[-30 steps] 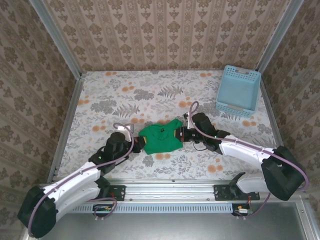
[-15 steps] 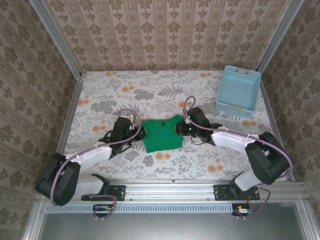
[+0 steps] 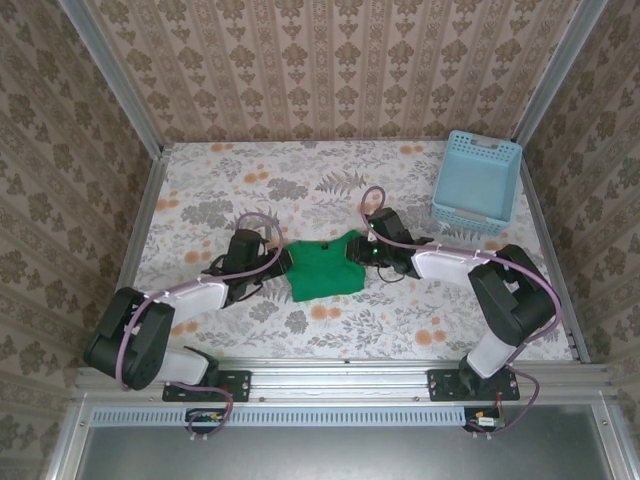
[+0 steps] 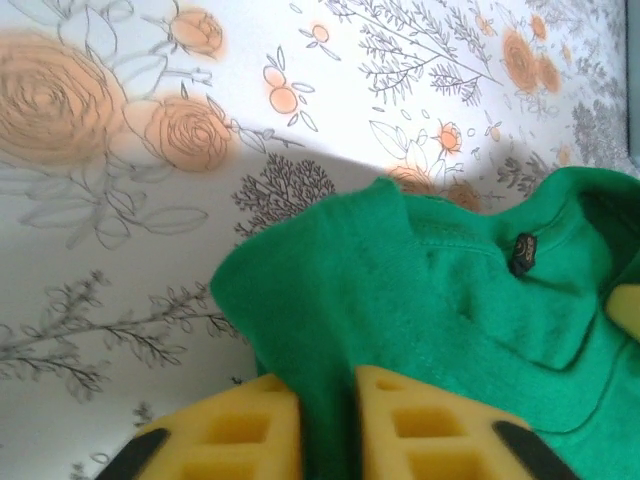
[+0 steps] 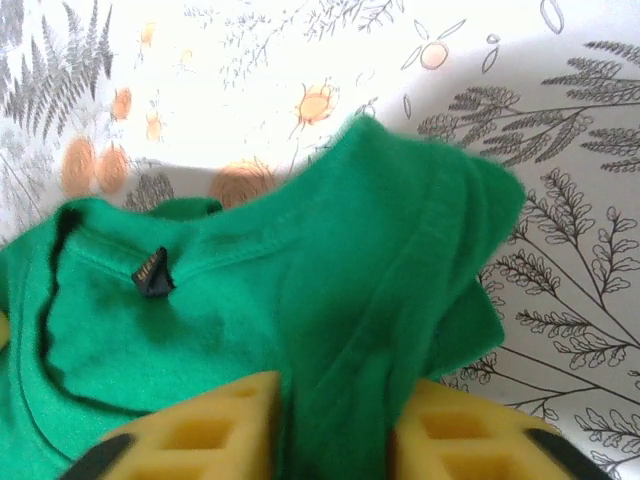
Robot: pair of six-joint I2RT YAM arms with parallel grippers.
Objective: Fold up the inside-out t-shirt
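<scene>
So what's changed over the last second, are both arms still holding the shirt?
Both arms reached farther across the table, carrying the t-shirt away from their bases. It stayed spread out. The left gripper and right gripper are opening at its opposite sides, with the cloth still between their fingers. The blue basket has not moved.

light blue basket, floral tablecloth

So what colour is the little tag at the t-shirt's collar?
The tag is black, clearest in the right wrist view.
</scene>
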